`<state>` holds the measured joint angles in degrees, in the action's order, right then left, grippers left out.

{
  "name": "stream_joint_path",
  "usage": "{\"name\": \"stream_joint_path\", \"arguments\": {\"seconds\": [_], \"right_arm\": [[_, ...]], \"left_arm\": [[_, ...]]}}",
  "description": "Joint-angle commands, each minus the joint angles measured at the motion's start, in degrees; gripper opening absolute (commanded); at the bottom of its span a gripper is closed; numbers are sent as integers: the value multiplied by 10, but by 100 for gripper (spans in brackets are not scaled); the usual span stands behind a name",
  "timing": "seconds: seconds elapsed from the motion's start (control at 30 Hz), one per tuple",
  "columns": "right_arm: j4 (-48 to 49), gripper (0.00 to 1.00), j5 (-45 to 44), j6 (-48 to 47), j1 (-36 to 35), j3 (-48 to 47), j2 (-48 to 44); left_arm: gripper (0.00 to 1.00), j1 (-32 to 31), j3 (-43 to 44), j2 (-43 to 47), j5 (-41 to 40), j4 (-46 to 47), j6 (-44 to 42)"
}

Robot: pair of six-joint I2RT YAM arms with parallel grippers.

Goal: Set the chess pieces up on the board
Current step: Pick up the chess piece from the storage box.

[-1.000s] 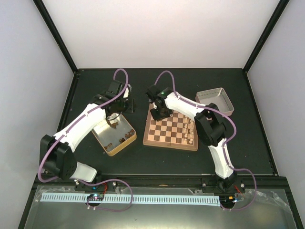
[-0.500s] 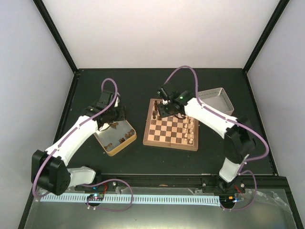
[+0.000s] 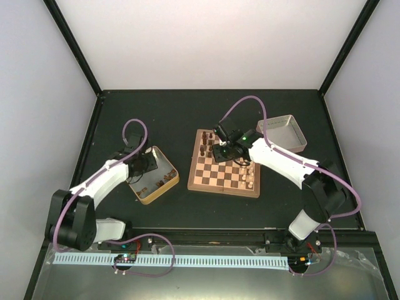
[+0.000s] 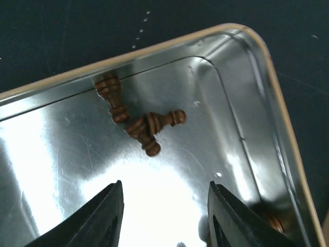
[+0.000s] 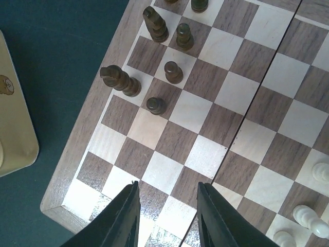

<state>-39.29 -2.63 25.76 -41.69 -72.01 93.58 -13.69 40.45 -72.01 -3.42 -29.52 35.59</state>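
The left gripper point(image 4: 167, 221) hangs open and empty over the gold tin point(image 4: 154, 49). 3 chess pieces point(image 4: 146, 126) lie flat in a touching cluster just ahead of its fingertips, slightly left of the gap, their long axes crossing. The right gripper point(image 5: 167, 218), jaws also parted on nothing, hovers over the board point(image 5: 247, 103), where other dark pieces stand near its left border, so the left arm is the nearer to the tin.
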Motion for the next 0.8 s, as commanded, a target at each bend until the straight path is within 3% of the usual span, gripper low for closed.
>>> {"name": "stream_joint_path", "arguments": {"seconds": [0.0,0.3,0.57,0.77], "right_arm": [[25,31,16,8,3,7,-13],[26,30,12,7,3,15,-22],[26,29,12,6,2,20,-25],[26,29,14,6,2,21,-26]], "left_arm": [[43,19,2,-48,-20,66,18],[30,29,30,-130,-38,92,11],[30,32,43,-167,-37,90,2],[24,33,50,-183,-54,74,9]]}}
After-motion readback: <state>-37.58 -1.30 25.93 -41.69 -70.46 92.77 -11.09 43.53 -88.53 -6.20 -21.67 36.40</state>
